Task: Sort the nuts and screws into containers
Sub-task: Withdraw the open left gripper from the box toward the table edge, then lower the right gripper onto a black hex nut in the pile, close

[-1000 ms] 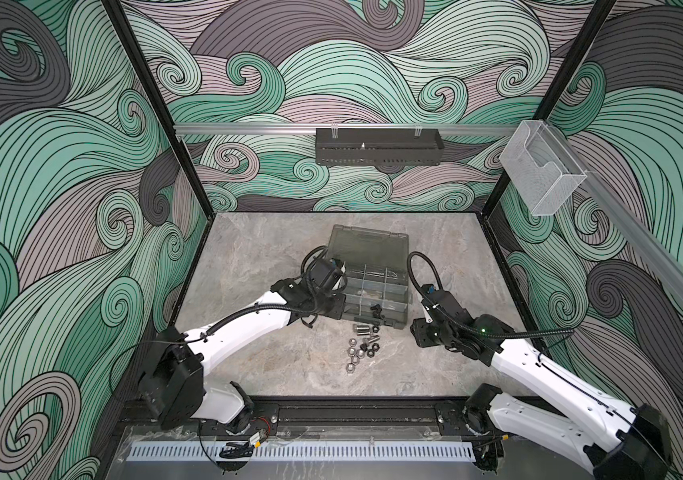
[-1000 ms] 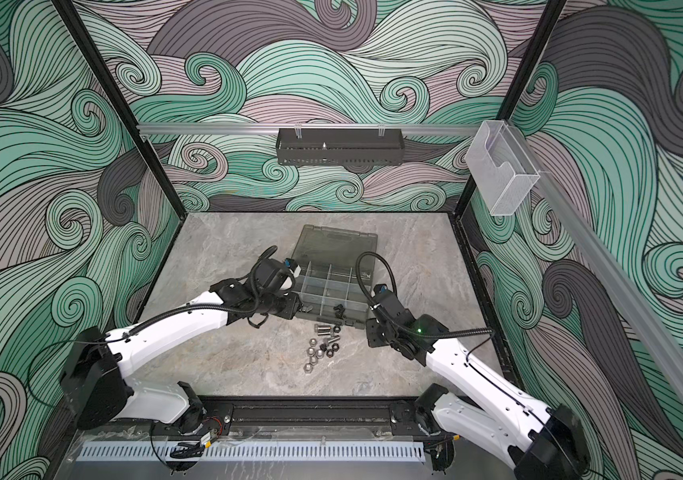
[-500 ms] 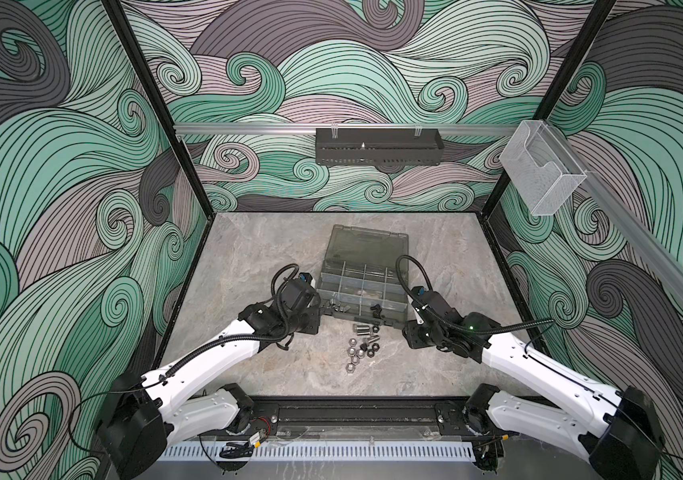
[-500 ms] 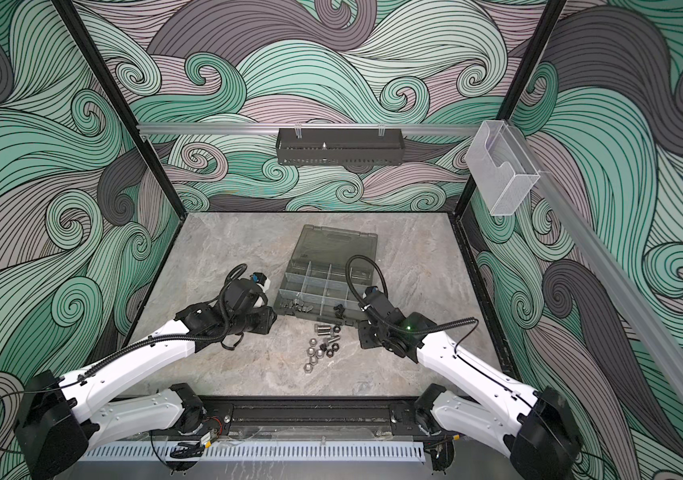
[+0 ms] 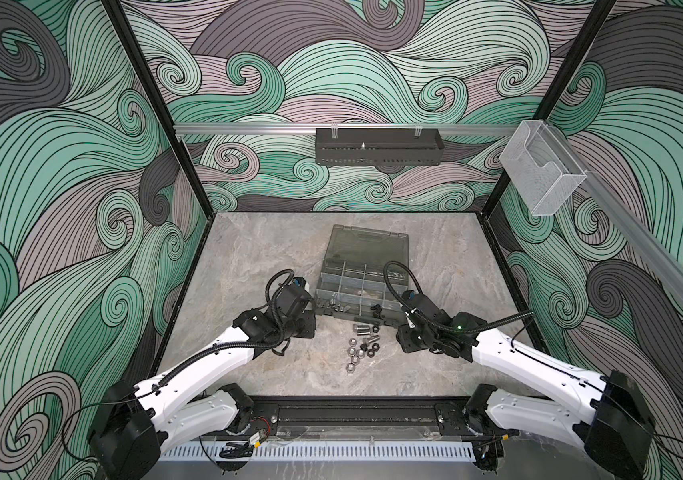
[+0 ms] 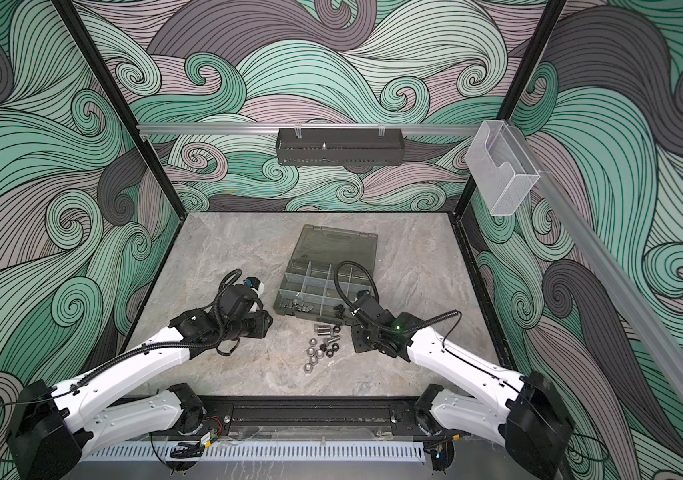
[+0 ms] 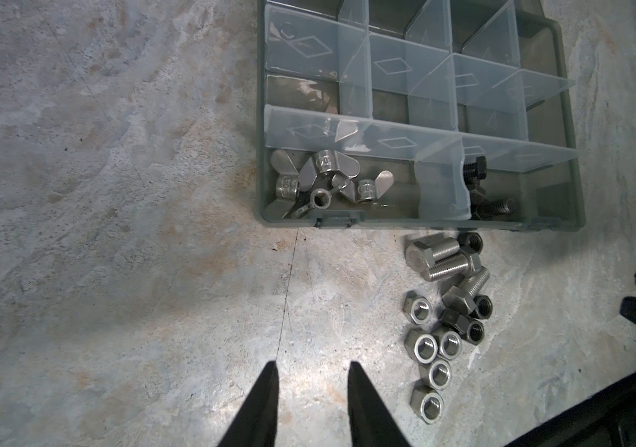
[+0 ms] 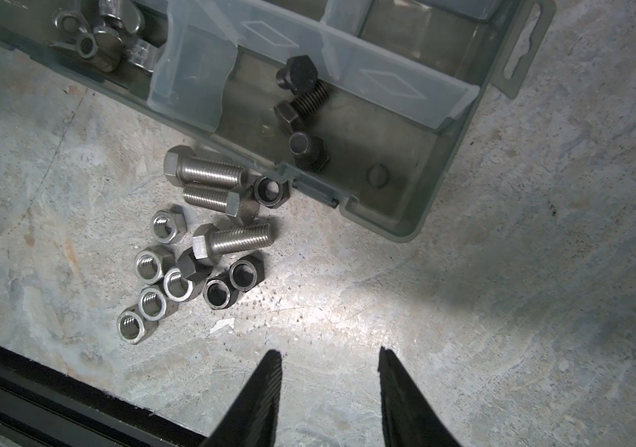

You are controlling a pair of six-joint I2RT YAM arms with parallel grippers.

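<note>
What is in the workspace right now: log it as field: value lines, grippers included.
case: organizer case, open, on the table
in case: black screws in a front compartment; wing nuts in the one beside it
loose on table: silver screws, silver nuts, black nuts, clustered by the case front
left gripper: open, empty, above bare table
right gripper: open, empty, above bare table

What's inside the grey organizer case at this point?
Silver wing nuts sit in one front compartment; black screws lie in the next. Other compartments that show look empty; dividers hide parts of their floors.
</note>
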